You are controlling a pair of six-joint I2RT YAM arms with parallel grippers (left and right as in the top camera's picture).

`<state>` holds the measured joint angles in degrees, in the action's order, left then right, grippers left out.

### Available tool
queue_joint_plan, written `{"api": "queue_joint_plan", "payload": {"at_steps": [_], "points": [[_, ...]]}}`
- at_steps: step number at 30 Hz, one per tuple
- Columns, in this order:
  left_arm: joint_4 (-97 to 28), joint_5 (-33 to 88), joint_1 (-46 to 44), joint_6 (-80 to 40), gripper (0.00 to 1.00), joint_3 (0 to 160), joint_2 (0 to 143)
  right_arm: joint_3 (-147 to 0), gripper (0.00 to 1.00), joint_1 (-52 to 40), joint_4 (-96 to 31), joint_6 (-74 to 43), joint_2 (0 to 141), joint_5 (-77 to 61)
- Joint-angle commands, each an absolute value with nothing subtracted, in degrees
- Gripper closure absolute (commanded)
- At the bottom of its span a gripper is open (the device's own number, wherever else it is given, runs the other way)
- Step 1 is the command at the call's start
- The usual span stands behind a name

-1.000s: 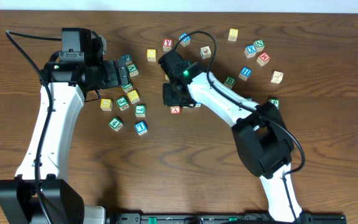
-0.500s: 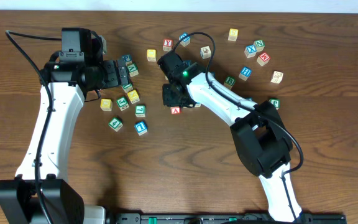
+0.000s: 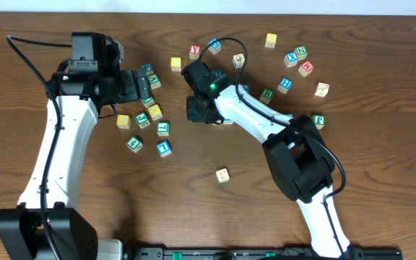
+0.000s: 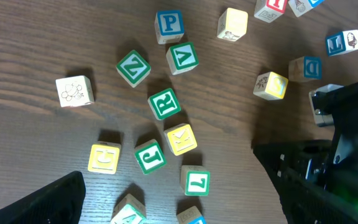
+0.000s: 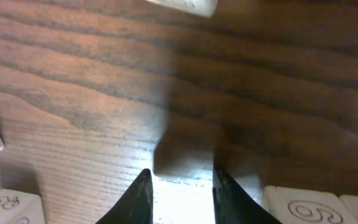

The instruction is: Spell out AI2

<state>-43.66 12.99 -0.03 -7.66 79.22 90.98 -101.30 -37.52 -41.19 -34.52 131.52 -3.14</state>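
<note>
My right gripper [image 3: 197, 110] is opening beside a pale block [image 5: 182, 186] whose letter I cannot read, low over the wood. A tan block [image 3: 223, 175] lies alone at the front middle of the table. My left gripper [image 3: 144, 85] is open and empty, hovering over a cluster of letter blocks. In that cluster a green A block [image 3: 134, 144] and a blue P block [image 3: 164, 148] lie side by side. The A block also shows near the top of the left wrist view [image 4: 129, 214]. I see no block with a 2.
Several more blocks lie around: yellow K [image 4: 181, 139], green R [image 4: 164, 104], green L [image 4: 195, 182]. A scattered group [image 3: 295, 61] sits at the back right. White blocks [image 5: 316, 205] press close beside my right fingers.
The red-lettered block just in front of my right gripper no longer shows there. A tan block now lies at the front middle. The right gripper shifted slightly back and left.
</note>
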Motion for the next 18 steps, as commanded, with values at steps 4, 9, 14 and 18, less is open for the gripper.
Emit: {"api": "queue_joint_plan", "payload": {"at_steps": [4,9,14,18], "points": [[-43.92,12.84,0.32,-7.53,0.02,79.88,90.65,-104.71,0.68,-36.45,-42.39,-30.96,132.33,-4.25],[-43.92,12.84,0.32,-7.53,0.02,79.88,90.65,-113.06,0.67,-36.01,-50.87,-26.50,130.23,-5.30],[-43.92,12.84,0.32,-7.53,0.02,79.88,90.65,-117.80,0.62,-35.97,-60.49,-23.44,126.08,-5.32],[-43.92,12.84,0.32,-7.53,0.02,79.88,90.65,-117.75,0.57,-35.92,-67.94,-22.76,124.36,-6.24]]}}
